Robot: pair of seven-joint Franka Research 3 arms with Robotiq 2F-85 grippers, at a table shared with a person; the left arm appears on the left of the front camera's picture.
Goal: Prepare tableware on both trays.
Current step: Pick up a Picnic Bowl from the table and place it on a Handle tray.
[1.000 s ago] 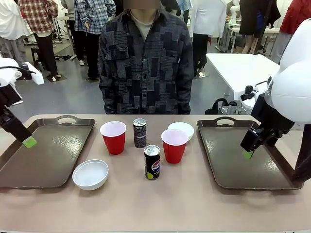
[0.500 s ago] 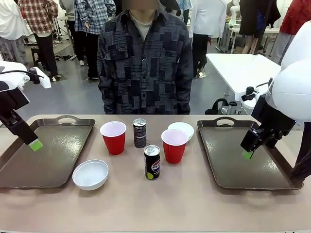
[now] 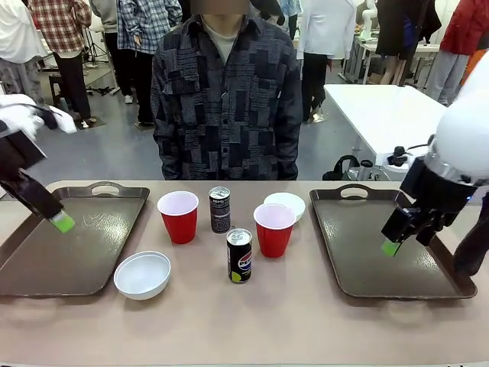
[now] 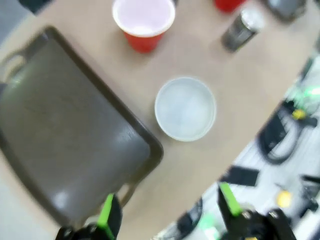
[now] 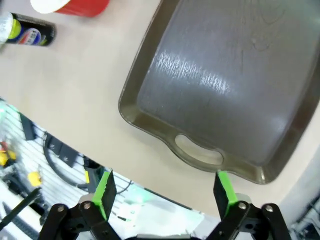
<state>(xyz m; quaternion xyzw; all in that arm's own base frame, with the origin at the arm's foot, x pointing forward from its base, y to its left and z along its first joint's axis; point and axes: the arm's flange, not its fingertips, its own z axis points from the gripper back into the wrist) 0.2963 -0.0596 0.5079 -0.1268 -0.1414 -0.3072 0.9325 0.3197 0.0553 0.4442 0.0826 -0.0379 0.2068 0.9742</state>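
Two dark brown trays lie empty, the left tray [image 3: 84, 260] and the right tray [image 3: 359, 260]. Between them stand two red cups [image 3: 178, 216] [image 3: 274, 229], a dark can [image 3: 220, 209] and a Pepsi can [image 3: 239, 255]. One white bowl [image 3: 142, 274] sits by the left tray and another [image 3: 284, 202] behind the right-hand cup. My left gripper [image 3: 63, 222] hovers open over the left tray; my right gripper [image 3: 391, 247] hovers open over the right tray. From the left wrist, the open gripper [image 4: 167, 210] looks down on tray [image 4: 65, 150], bowl [image 4: 185, 108] and cup [image 4: 144, 22]. The right wrist's open gripper [image 5: 164, 192] faces its tray [image 5: 225, 85].
A person in a dark patterned shirt [image 3: 227, 99] stands at the table's far edge, hands out of sight. The bare tabletop [image 3: 252, 321] runs along the near side. A white table [image 3: 382, 107] and other people stand farther back.
My left gripper has moved to the right, farther in over the left tray. My right gripper has shifted slightly down. The tableware has not moved.
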